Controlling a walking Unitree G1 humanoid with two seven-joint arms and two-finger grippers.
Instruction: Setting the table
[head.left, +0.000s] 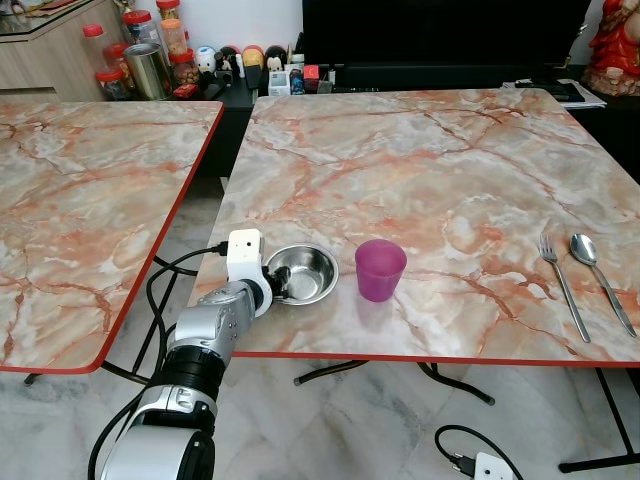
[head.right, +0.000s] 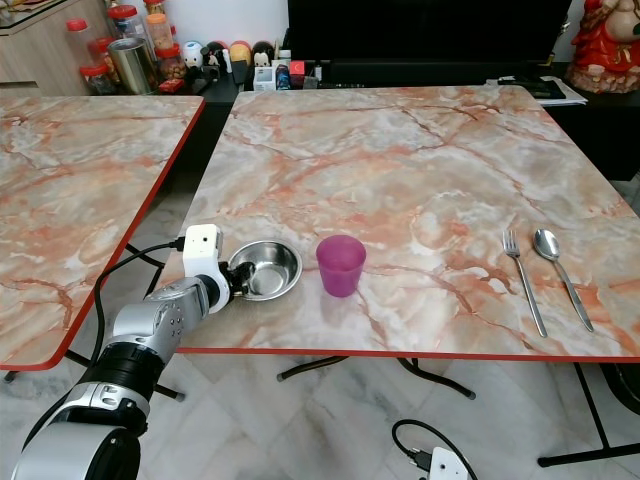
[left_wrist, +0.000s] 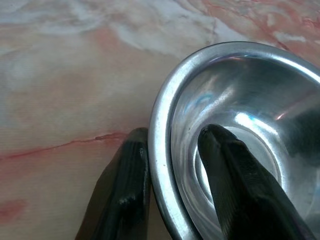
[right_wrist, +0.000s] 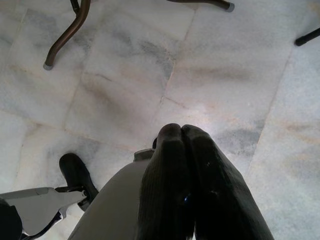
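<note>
near the table's (head.left: 420, 170) front left edge the left gripper (head.left: 277, 290) straddled the rim of a shiny steel bowl (head.left: 305, 272), which sat on the marble top beside a translucent purple cup (head.left: 380, 268). the left wrist view showed one black finger (left_wrist: 125, 190) outside the rim, one inside. a fork (head.left: 562, 285) and spoon (head.left: 598, 275) lay far right. the right gripper (right_wrist: 182, 135) hung over floor tiles, fingers pressed together.
</note>
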